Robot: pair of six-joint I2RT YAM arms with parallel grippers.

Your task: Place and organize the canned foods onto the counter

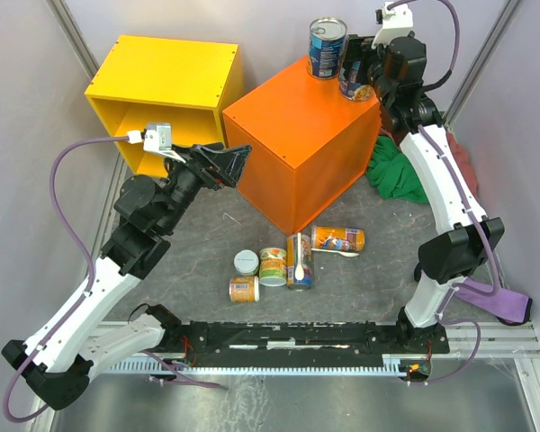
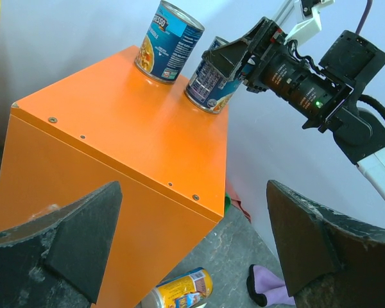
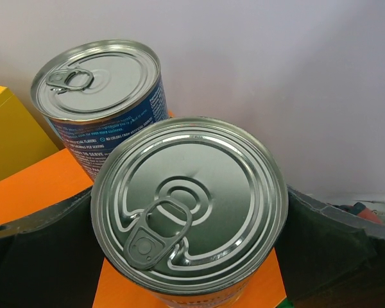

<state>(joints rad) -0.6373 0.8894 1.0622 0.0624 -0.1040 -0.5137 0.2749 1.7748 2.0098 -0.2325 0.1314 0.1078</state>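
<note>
The orange counter (image 1: 297, 135) stands mid-table. A tall blue can (image 1: 327, 47) stands upright at its far edge. My right gripper (image 1: 360, 76) is open around a second blue can (image 1: 351, 83) at the counter's far right corner, its base at the top surface. In the right wrist view the fingers (image 3: 327, 247) are on both sides of that can (image 3: 189, 205), with the other can (image 3: 99, 90) behind. My left gripper (image 1: 238, 166) is open and empty beside the counter's left face (image 2: 115, 160). Several cans lie or stand on the floor: (image 1: 337, 238), (image 1: 299, 261), (image 1: 273, 265), (image 1: 244, 289), (image 1: 246, 261).
A yellow open-fronted shelf unit (image 1: 162, 90) stands at the back left, close to the counter. Green (image 1: 396, 171) and red (image 1: 465, 157) cloths lie right of the counter, and a purple cloth (image 1: 499, 301) by the right arm's base. Grey walls close in on both sides.
</note>
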